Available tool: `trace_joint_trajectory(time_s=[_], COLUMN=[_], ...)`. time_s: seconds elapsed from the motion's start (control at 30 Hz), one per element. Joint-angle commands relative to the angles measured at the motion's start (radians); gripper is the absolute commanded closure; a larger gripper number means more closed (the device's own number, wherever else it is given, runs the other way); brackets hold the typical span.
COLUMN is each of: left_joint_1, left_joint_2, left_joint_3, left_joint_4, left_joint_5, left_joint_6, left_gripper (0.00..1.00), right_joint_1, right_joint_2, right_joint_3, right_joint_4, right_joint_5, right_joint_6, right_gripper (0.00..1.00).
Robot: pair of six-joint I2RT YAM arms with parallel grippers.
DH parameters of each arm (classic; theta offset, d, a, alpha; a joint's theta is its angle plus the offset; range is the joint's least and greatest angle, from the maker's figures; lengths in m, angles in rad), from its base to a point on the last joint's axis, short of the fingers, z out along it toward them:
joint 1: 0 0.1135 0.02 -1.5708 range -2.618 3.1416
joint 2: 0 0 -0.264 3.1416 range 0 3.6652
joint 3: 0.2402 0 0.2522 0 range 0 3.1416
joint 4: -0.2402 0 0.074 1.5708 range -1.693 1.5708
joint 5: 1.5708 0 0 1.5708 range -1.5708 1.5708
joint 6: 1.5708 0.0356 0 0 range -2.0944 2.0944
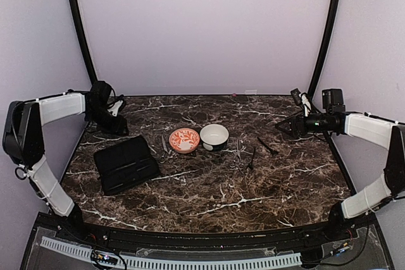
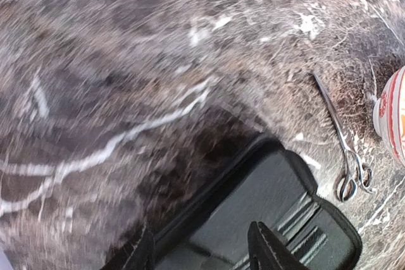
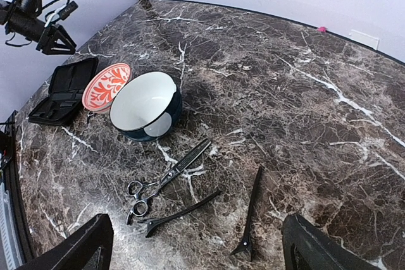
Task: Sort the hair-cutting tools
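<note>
Silvery thinning scissors [image 3: 168, 178] and two slim dark clips [image 3: 183, 210] [image 3: 252, 213] lie on the marble right of the white bowl [image 3: 145, 105]. They sit between the wide-apart fingers of my open right gripper [image 3: 202, 251], which hovers well above them [image 1: 280, 128]. A second pair of silver scissors [image 2: 345, 150] lies left of the orange-patterned bowl [image 1: 184, 140]. My left gripper [image 2: 202, 258] is open and empty, raised over the far end of the black case [image 2: 266, 213]. That view is blurred by motion. From above, the left gripper [image 1: 119, 126] hangs at the table's far left.
The black case [image 1: 126, 164] lies open on the left half of the marble table [image 1: 209, 194]. The two bowls stand side by side near the middle. Curved black poles rise at both back corners.
</note>
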Motion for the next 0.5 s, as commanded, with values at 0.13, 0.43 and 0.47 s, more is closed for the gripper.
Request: trace_joint_trajectory(time_s=[0.13,0.43,0.47], left_joint_1=[-0.023,-0.062,-0.063], left_joint_2=[0.221,0.223,0.208], left_joint_3=[0.221,0.208,0.196], left_joint_4=[-0.065,-0.095,-0.087], left_joint_5=[0.155,0.037,0.044], left_joint_6=[0.145,0.233,0.240], left_gripper=[0.56,0.60,0.60], right_joint_1=[0.002,0.002,0.002], right_joint_2=[-0.076,-0.034,-0.032], right_joint_3=[-0.032,-0.022,-0.022], right_joint_4=[0.034,0.022,0.022], right_joint_5=[0.028,0.012,0.013], right_joint_6=[-0.042,-0.046,-0.047], right_gripper=[0.06,0.07,0.07])
